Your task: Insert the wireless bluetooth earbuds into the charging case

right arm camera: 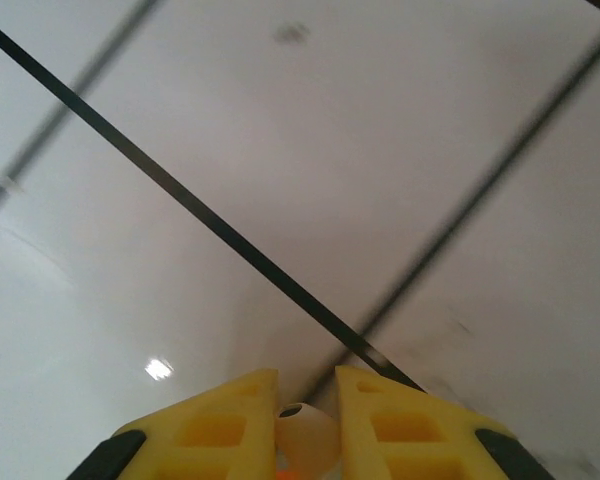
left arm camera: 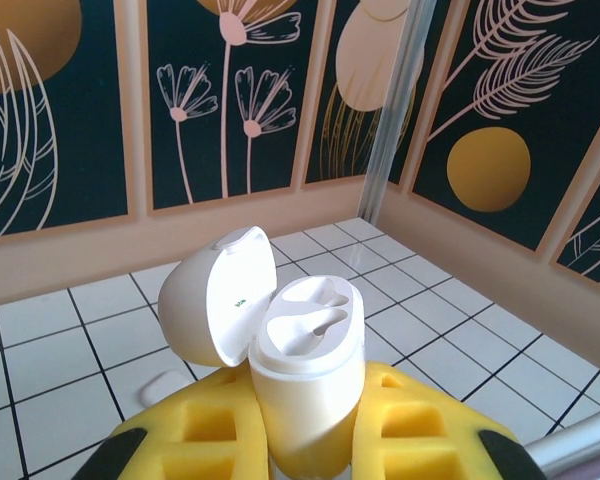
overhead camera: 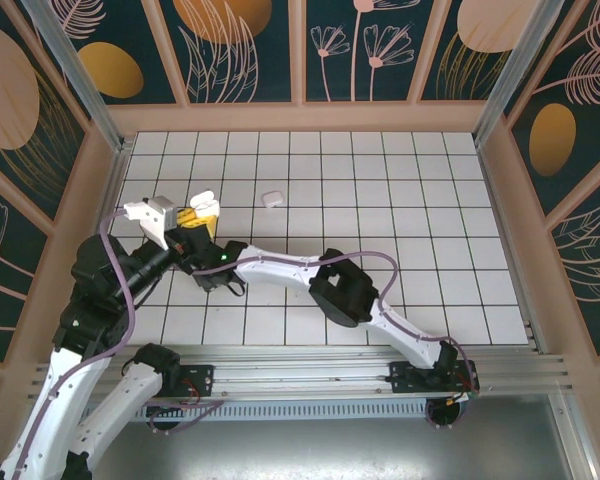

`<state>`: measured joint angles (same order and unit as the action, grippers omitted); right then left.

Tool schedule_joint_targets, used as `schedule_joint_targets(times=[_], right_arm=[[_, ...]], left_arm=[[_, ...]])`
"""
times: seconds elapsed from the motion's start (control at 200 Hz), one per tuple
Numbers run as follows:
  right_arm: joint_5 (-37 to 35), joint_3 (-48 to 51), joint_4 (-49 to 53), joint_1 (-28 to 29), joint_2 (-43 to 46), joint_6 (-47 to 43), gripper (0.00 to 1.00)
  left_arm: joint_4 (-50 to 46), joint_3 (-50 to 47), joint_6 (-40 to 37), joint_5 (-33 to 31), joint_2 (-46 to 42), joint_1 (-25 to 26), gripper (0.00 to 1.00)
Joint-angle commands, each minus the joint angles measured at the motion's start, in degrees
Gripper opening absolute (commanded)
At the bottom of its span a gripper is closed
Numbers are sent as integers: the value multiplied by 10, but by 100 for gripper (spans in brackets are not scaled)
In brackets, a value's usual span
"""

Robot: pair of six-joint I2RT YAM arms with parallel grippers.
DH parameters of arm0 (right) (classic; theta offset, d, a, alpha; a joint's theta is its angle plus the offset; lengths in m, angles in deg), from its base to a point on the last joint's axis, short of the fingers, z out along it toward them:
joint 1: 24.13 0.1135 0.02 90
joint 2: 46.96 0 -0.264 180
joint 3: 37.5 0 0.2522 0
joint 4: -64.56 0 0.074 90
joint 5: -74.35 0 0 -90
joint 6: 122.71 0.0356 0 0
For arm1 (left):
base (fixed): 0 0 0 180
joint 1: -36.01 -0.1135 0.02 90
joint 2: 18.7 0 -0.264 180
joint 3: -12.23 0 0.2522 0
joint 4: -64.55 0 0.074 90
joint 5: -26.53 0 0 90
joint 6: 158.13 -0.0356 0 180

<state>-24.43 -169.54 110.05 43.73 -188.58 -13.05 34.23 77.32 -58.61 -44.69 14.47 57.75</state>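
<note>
Lid-open white glossy plastic charging case point(left arm camera: 305, 340) is clamped by left gripper point(left arm camera: 310, 415), tiny white plastic earbud point(right arm camera: 305, 437) pinched by right gripper point(right arm camera: 305, 380) just over the table top, far below that case.

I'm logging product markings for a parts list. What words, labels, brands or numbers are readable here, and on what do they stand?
Case, inside its open lid: a tiny green mark, too small to read.
Earbud: no text visible.
No other text can be read.
</note>
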Motion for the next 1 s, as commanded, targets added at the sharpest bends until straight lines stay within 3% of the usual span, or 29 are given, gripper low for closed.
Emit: schedule_joint_targets(times=[0.0,0.22,0.335,0.541,0.831,0.996], right_arm=[[-20,102,23,-37,60,-24,18],[13,307,-61,-112,176,-94,18],[60,361,-76,-166,202,-135,19],[63,360,-54,-211,220,-143,40],[77,282,56,-242,261,50,48],[189,322,6,-252,301,187,49]], left_arm=[[29,-9,17,0,11,1,2],[71,-25,35,15,40,1,2],[99,-34,42,26,59,1,1],[136,-47,51,42,93,0,1],[153,-53,37,42,118,1,2],[158,-52,19,46,139,1,2]])
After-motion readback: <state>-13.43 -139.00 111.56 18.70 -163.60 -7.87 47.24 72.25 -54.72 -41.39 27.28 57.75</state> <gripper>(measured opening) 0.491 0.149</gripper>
